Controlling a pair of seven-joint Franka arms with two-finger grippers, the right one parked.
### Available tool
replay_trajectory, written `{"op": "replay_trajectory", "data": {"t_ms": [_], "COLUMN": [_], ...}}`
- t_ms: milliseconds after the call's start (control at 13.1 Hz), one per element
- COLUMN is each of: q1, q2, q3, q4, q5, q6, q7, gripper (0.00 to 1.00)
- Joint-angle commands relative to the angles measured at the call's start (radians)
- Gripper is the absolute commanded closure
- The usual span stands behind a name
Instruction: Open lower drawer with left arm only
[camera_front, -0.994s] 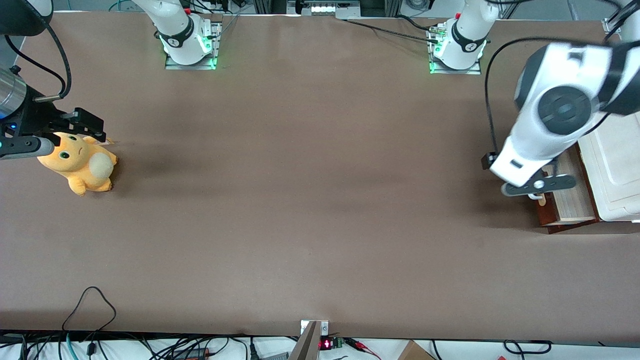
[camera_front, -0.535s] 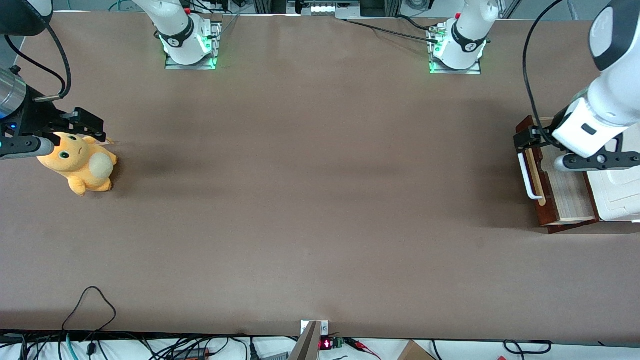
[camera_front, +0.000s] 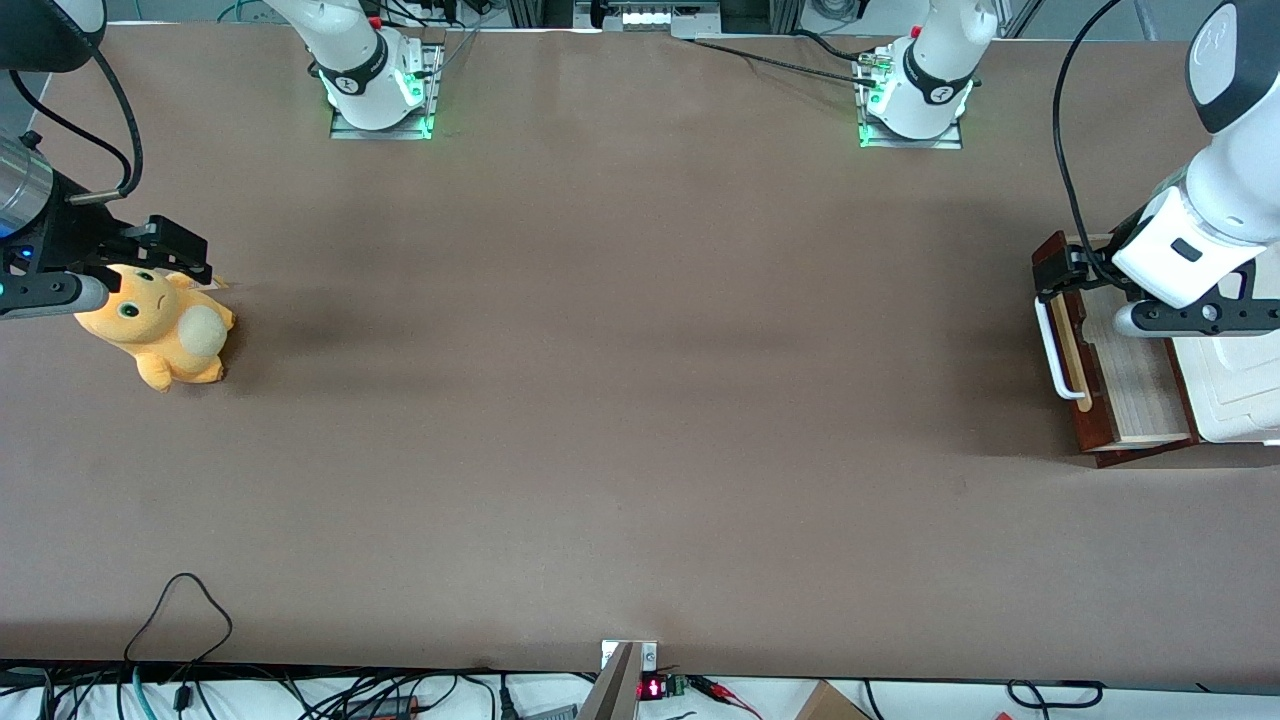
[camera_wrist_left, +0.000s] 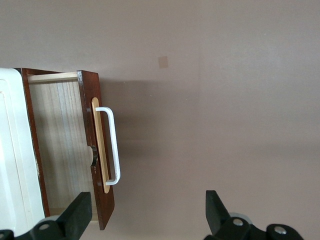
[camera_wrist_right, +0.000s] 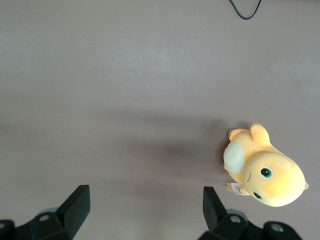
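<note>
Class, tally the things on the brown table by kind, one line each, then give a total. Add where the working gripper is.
Drawer cabinet with pulled-out lower drawer: 1
Plush toy: 1
Total: 2
The gripper, open, hovers above the drawer's end.

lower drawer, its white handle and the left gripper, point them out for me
lower drawer (camera_wrist_left: 62, 145), left wrist view, pale wood inside.
white handle (camera_wrist_left: 114, 145), left wrist view, long bar.
left gripper (camera_wrist_left: 145, 220), left wrist view, midway between its open jaws, above the drawer front.

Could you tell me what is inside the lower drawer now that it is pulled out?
Only pale bare wood shows inside the lower drawer; nothing lies on the visible part. The white cabinet top covers its deeper part. The open pincer hangs above the table in front of the drawer, holding nothing.
</note>
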Motion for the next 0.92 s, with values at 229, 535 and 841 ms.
{"op": "replay_trajectory", "data": {"t_ms": [229,535,841], "q1": [0.001,0.001,0.001], "q2": [-0.051,-0.057,-0.057], "q3": [0.051,0.051,0.049], "q4": [-0.030,-0.027,-0.027], "q5": [-0.062,-0.064,-0.064], "q6": [0.002,0.000,-0.004], "q7": [0.104,0.103,0.104], "gripper": [0.00,0.00,0.00]}}
